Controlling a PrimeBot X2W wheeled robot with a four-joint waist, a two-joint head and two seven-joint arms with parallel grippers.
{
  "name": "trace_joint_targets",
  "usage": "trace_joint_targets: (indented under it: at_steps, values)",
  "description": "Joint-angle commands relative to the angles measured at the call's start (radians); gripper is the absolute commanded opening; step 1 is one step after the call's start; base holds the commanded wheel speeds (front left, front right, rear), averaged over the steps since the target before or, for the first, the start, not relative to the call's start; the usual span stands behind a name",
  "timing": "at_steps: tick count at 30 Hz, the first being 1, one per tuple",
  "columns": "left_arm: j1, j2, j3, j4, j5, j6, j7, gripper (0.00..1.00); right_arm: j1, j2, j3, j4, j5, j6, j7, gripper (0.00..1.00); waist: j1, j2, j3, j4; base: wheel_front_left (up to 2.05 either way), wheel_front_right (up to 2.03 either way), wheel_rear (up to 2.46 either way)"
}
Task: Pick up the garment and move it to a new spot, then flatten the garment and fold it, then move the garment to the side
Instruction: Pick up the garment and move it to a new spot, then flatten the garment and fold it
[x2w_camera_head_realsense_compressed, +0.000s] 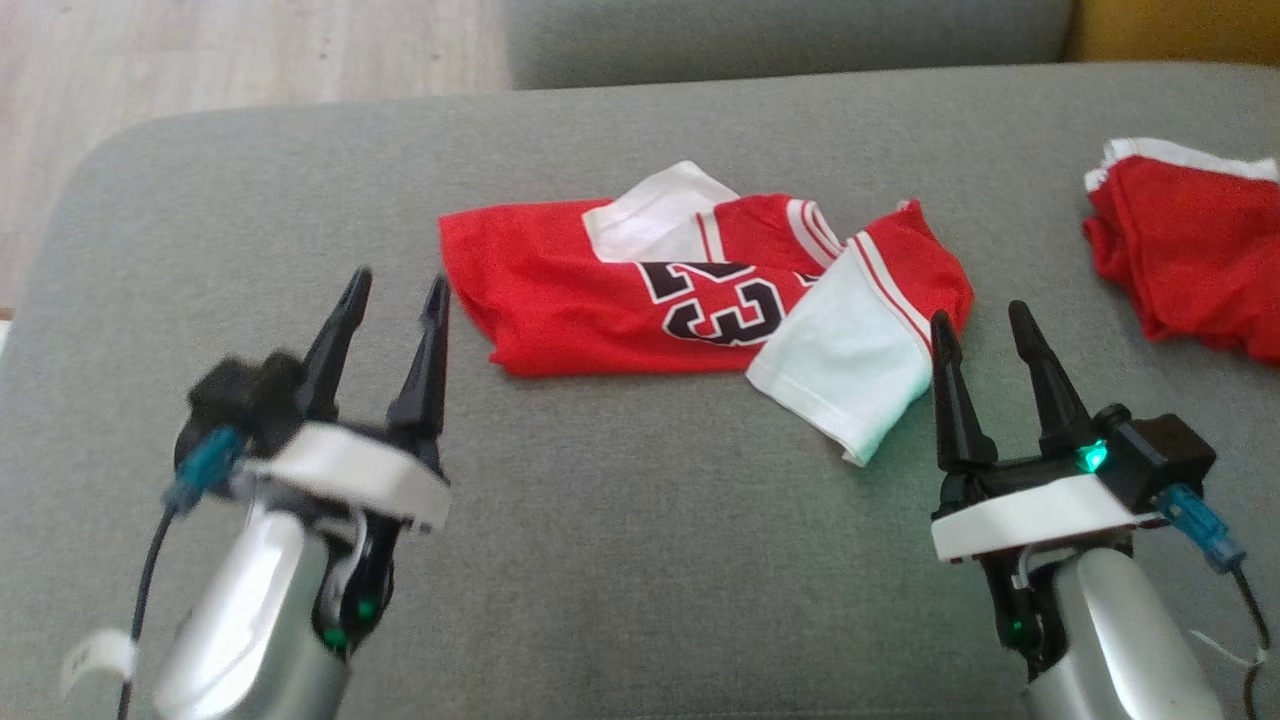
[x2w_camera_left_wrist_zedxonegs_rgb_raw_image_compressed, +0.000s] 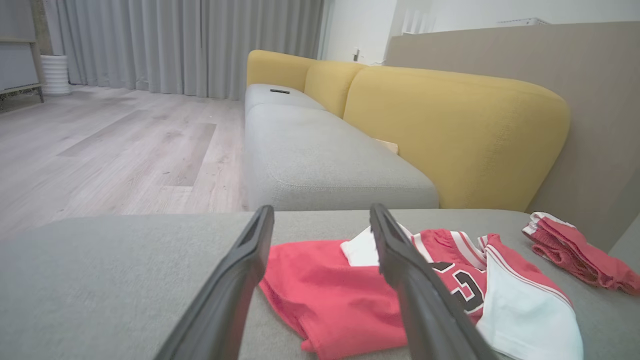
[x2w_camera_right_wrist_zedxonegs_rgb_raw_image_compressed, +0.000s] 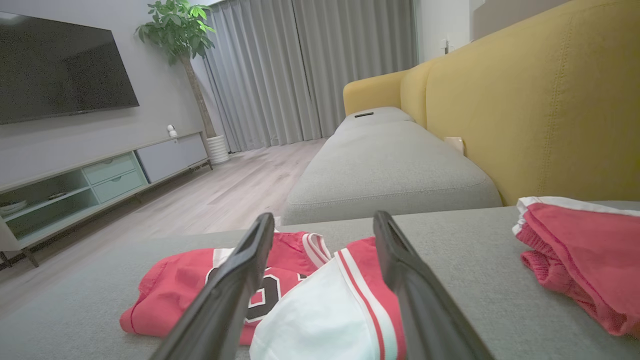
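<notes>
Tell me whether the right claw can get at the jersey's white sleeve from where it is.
Probably yes: the right claw stands open just beside the white sleeve, with nothing between them.

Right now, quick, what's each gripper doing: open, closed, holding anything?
Left gripper: jaws open, holding nothing.
Right gripper: jaws open, holding nothing.

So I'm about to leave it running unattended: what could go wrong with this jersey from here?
The jersey lies bunched, its white sleeve flipped over part of the number; a pinch by the open left gripper or right gripper might catch several layers. The other red garment lies to the right, so setting the jersey aside there may mix them.
</notes>
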Motion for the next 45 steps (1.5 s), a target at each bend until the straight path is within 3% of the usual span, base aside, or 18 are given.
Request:
trace_joint_targets:
  at_steps: [1, 7, 13, 17, 23, 30, 38, 40, 45]
  values:
    - [-0.033, 0.012, 0.052, -0.045, 0.008, -0.006, -0.006, 1.00, -0.009, 0.002, 0.018, -0.028, -0.008, -0.001, -0.010, 1.00, 0.0000, -0.0001, -0.014, 0.016, 0.00, 0.00, 0.00]
    - [0.111, -0.073, 0.125, -0.090, 0.043, -0.036, -0.006, 1.00, 0.008, 0.002, 0.016, -0.007, -0.006, -0.001, 0.002, 1.00, 0.0000, -0.0001, -0.024, 0.038, 0.00, 0.00, 0.00]
    - [0.124, -0.126, 0.152, -0.090, 0.097, -0.082, -0.006, 1.00, -0.026, 0.002, -0.009, 0.002, -0.034, -0.001, 0.033, 1.00, 0.0000, -0.0001, 0.004, 0.071, 0.00, 0.00, 0.00]
    - [0.104, -0.143, 0.156, -0.080, 0.117, -0.104, -0.006, 1.00, -0.109, -0.004, -0.023, 0.029, -0.085, -0.001, 0.104, 1.00, 0.0000, -0.0001, 0.041, 0.099, 0.00, 0.00, 0.00]
    - [0.076, -0.159, 0.144, -0.059, 0.122, -0.123, -0.006, 1.00, -0.289, -0.074, -0.031, 0.155, -0.115, -0.001, 0.268, 1.00, 0.0000, -0.0001, 0.101, 0.153, 0.00, 0.00, 0.00]
    - [0.049, -0.163, 0.122, -0.046, 0.093, -0.133, -0.006, 1.00, -0.453, -0.185, 0.088, 0.336, -0.010, -0.001, 0.439, 1.00, 0.0000, -0.0001, 0.148, 0.218, 0.00, 0.00, 0.00]
    - [0.033, -0.163, 0.098, -0.048, 0.062, -0.124, -0.006, 1.00, -0.550, -0.299, 0.268, 0.452, 0.121, -0.001, 0.549, 1.00, 0.0000, -0.0001, 0.173, 0.261, 0.00, 0.00, 0.00]
    - [0.033, -0.163, 0.095, -0.048, 0.059, -0.120, -0.006, 1.00, -0.573, -0.317, 0.298, 0.469, 0.139, -0.001, 0.542, 0.00, 0.0000, -0.0001, 0.175, 0.264, 0.00, 0.00, 0.00]
    - [0.041, -0.163, 0.102, -0.045, 0.057, -0.112, -0.006, 1.00, -0.630, -0.339, 0.276, 0.500, 0.133, -0.001, 0.421, 0.00, 0.0000, -0.0001, 0.161, 0.250, 0.00, 0.00, 0.00]
